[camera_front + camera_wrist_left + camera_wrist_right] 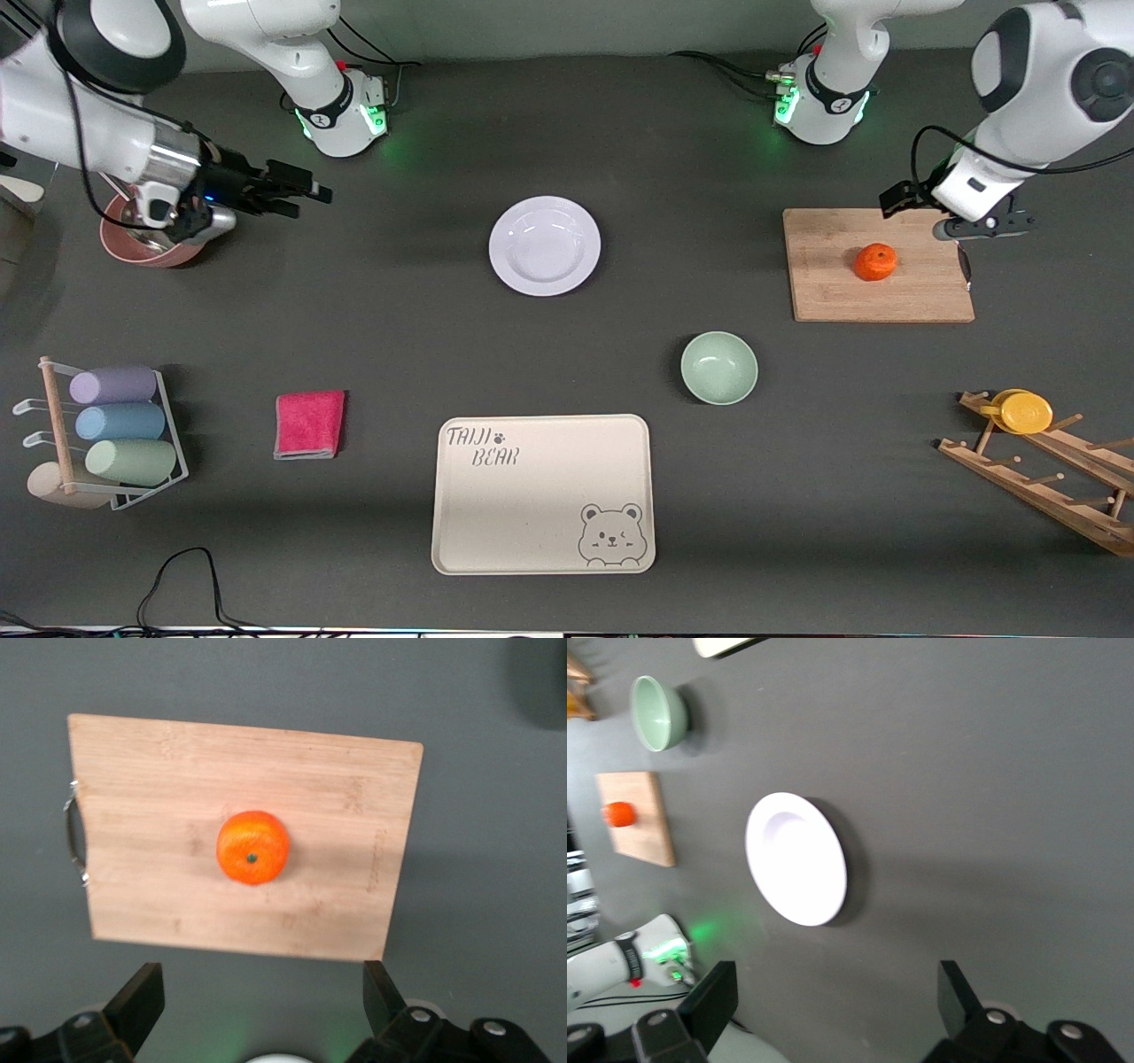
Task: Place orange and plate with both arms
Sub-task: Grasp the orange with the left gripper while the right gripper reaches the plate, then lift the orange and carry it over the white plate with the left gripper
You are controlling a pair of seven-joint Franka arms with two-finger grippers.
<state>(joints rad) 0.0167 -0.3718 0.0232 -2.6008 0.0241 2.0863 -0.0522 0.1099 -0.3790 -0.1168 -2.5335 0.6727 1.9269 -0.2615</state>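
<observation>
My left gripper (921, 213) hangs over the bamboo cutting board (824, 292), jaws wide and empty, lined up on the small round orange (875, 261) resting there; my right gripper (301, 197), likewise empty and open, faces the glossy white plate (544, 245) on the counter toward the right arm's end of that board

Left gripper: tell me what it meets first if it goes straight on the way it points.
Probably the wooden cutting board: the open left gripper points down by its edge, the orange slightly farther along. Depth is uncertain.

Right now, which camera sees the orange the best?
The left wrist view: the orange fills the middle, big and clear, sitting on the cutting board. The front view shows it small on that board. The right wrist view shows only a tiny orange blob.
</observation>
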